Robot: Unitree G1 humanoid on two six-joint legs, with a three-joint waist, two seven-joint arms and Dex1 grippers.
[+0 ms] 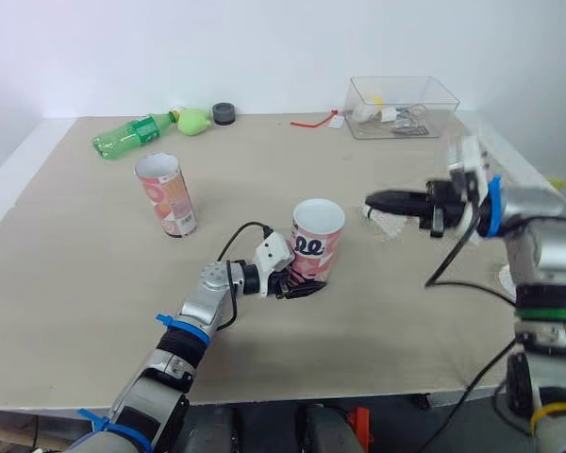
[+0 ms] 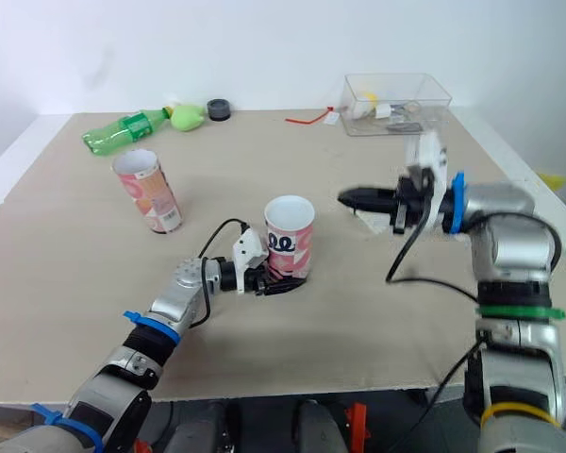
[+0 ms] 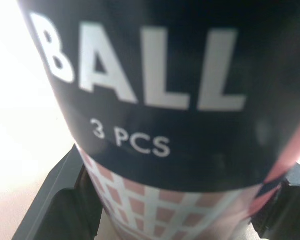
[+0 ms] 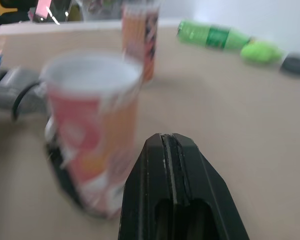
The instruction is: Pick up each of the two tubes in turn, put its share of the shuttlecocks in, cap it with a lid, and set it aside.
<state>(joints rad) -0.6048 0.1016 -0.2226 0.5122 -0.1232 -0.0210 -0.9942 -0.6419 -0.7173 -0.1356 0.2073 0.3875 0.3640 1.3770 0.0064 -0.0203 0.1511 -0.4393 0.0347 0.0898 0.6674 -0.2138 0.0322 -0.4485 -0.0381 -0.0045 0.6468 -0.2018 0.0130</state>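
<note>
Your left gripper (image 1: 300, 286) grasps the open upright tube (image 1: 316, 243) at centre frame; your right gripper (image 1: 375, 201) hangs clenched just right of its rim.

Beige table (image 1: 94, 311), plain white wall (image 1: 264, 47)
</note>
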